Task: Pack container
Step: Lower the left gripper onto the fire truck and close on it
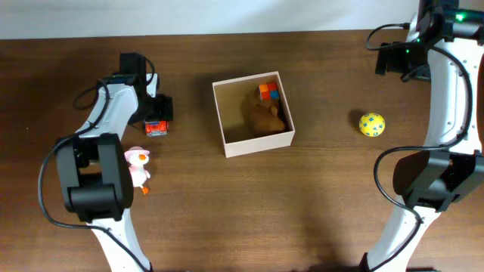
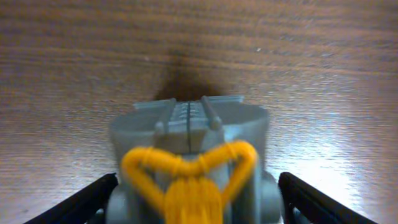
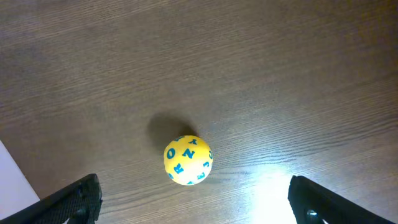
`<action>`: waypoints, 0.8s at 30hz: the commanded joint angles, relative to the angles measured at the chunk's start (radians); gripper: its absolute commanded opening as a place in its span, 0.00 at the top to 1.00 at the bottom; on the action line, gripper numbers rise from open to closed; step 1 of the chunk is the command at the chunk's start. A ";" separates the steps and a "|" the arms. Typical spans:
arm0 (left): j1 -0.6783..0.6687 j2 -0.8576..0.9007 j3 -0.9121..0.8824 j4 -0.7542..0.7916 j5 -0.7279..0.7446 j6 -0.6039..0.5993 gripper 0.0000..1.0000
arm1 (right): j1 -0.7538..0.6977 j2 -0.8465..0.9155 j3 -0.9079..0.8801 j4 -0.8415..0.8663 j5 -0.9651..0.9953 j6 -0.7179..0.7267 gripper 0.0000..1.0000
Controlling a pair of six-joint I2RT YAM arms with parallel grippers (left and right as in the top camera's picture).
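The container (image 1: pixel 255 143) sits open-topped at mid-desk, a little toward the far edge, and the packing looks partly done. Two things lie inside it: a coloured cube (image 1: pixel 268 92) in its far right corner and a brown lump (image 1: pixel 266 118) just beside that. Three toys are left out on the desk (image 1: pixel 318 211), so I judge the job near half finished. A grey toy (image 2: pixel 189 127) lies left of the container, a duck (image 1: pixel 138 165) toward the left edge and nearer, and a ball (image 3: pixel 188 160) well to the container's right. The left gripper (image 2: pixel 198 180) is spread wide with the grey toy between its fingers (image 2: pixel 84 202); the pads look clear of the toy, so it is released and not yet grasping, and this seems the pick in hand. The right gripper (image 3: pixel 193 180) hangs above the ball, also spread wide and holding nothing. The brown lump is too dim to name; it may be a plush. The left wrist view is blurred and cuts off the toy's near part, where a yellow piece shows that I cannot identify. From above, the left gripper covers much of that toy. Only the finger ends show in either wrist view, and the right claw is lost among cables at the far right corner.
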 commanded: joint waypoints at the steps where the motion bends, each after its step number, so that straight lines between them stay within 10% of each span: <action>1: 0.004 0.040 0.004 -0.001 -0.003 -0.030 0.17 | 0.003 -0.006 0.022 0.000 0.016 0.014 0.01; 24: 0.004 0.039 0.006 0.038 0.057 -0.064 0.30 | 0.003 -0.006 0.022 0.000 0.016 0.014 0.01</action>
